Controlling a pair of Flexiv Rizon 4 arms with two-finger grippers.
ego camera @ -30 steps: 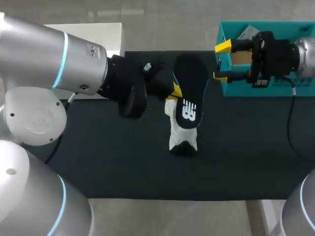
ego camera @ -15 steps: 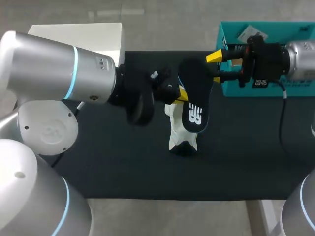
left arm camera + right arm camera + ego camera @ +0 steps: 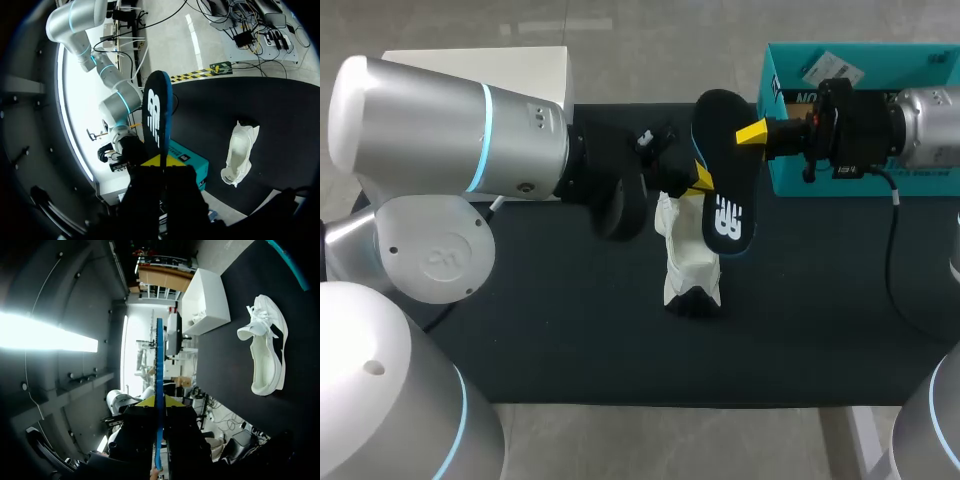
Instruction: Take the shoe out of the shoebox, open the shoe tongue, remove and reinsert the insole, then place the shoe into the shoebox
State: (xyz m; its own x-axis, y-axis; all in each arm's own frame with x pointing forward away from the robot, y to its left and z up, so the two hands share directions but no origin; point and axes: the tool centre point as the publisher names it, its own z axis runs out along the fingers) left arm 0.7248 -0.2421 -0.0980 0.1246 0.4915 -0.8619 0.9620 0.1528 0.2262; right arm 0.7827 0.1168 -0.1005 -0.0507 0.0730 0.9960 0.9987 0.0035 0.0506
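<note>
Mat (image 3: 520, 330) — shoe (image 3: 688, 265); left gripper (image 3: 703, 182), right gripper (image 3: 752, 135) clamp insole (image 3: 725, 205) (right wrist: edge-on)

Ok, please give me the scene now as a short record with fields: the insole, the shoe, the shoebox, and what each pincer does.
insole: black, out of the shoe, held in the air over the table
left pincer: shut on the insole
right pincer: shut on the insole from the opposite side
shoe: white, lying on the table, apart from both pincers
shoebox: teal, at the table's right edge, without the shoe
table: black surface
</note>
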